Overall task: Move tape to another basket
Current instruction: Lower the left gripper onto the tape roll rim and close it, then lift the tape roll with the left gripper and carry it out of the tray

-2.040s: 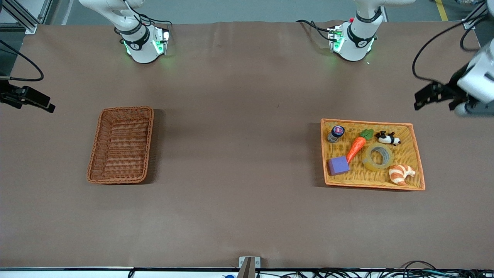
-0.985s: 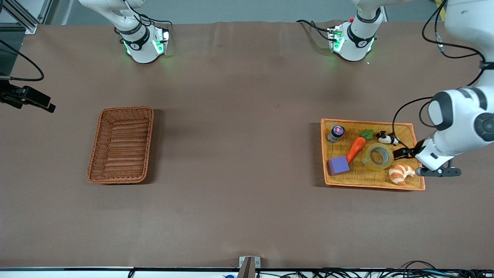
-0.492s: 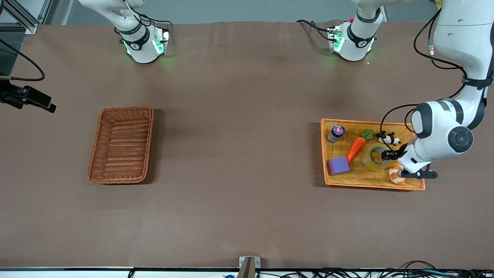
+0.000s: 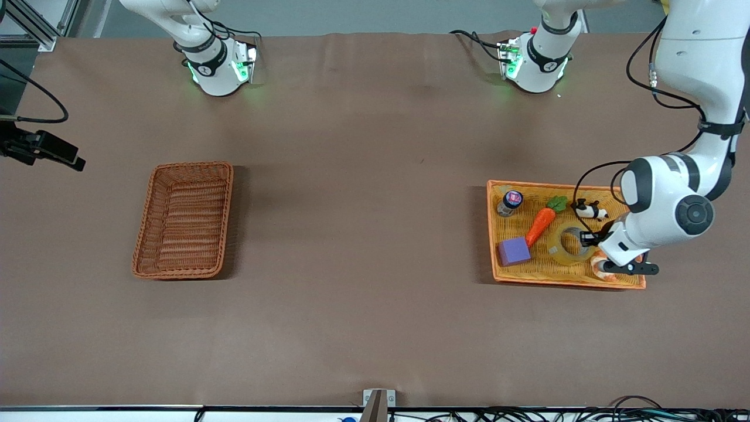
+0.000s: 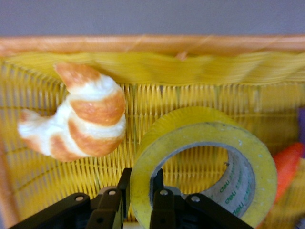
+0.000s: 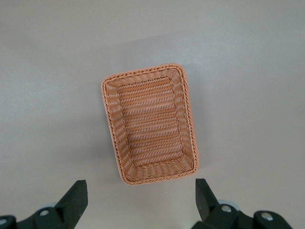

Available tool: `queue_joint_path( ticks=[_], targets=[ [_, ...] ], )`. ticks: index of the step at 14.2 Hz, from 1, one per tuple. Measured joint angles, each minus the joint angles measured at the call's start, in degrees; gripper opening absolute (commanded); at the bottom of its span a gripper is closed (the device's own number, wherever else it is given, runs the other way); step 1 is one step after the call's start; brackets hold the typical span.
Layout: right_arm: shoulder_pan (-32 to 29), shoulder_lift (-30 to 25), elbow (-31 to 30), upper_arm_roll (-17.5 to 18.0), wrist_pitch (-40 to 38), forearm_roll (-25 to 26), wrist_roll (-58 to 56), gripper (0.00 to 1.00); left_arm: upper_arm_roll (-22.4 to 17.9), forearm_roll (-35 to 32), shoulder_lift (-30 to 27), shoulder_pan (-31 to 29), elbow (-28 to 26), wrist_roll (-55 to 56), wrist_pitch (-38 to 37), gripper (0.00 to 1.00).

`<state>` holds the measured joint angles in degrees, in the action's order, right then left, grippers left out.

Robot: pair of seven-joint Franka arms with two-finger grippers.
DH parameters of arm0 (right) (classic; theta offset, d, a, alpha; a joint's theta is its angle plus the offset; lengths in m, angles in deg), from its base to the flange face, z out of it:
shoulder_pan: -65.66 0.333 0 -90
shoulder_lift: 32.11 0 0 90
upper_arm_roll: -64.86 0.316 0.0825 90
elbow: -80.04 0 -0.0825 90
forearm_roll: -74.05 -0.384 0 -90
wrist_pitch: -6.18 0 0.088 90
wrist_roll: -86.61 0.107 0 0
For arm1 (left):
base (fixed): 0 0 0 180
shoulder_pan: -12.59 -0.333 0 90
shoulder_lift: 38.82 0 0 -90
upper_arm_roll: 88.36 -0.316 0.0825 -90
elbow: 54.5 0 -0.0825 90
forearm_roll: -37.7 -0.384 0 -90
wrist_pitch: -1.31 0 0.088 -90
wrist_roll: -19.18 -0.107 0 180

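The tape [image 4: 558, 250], a yellowish roll, lies in the orange-rimmed yellow tray [image 4: 562, 282] at the left arm's end of the table. My left gripper [image 4: 586, 237] is down on it. In the left wrist view the gripper [image 5: 141, 179] has one finger inside the core hole and one outside, shut on the tape [image 5: 205, 125], which is tilted up. The reddish-brown basket [image 4: 183, 220] sits empty at the right arm's end. My right gripper [image 6: 140, 200] waits open, high over the basket [image 6: 148, 123].
The tray also holds a croissant [image 5: 83, 114] beside the tape, a carrot [image 4: 540, 225], a purple block [image 4: 514, 251], a panda figure [image 4: 587, 209] and a small jar [image 4: 510, 202]. The left hand covers most of the croissant in the front view.
The left arm swung in from the table's end and came down over the tray. Its gripper reached the tape and closed across its wall. The right arm has not moved.
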<state>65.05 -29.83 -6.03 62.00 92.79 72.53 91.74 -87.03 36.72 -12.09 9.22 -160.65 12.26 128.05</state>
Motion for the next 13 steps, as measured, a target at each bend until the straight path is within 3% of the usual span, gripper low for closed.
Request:
queue_joint_path(
  ticks=[3,5,9,13],
  targets=[
    [0.0,0.0,0.0,0.0,0.0,0.0,0.0,1.0,4.1,0.0,-3.9,0.1,7.3,1.7,-12.3,0.0],
    [0.0,0.0,0.0,0.0,0.0,0.0,0.0,1.0,9.3,0.0,-5.2,0.3,11.2,7.6,-16.9,0.0],
    [0.0,0.0,0.0,0.1,0.0,0.0,0.0,1.0,17.7,0.0,-4.0,4.1,13.6,24.0,-17.4,0.0],
    [0.1,0.0,0.0,0.1,0.0,0.0,0.0,1.0,18.6,0.0,1.0,14.7,16.8,38.3,-16.7,0.0]
  ],
)
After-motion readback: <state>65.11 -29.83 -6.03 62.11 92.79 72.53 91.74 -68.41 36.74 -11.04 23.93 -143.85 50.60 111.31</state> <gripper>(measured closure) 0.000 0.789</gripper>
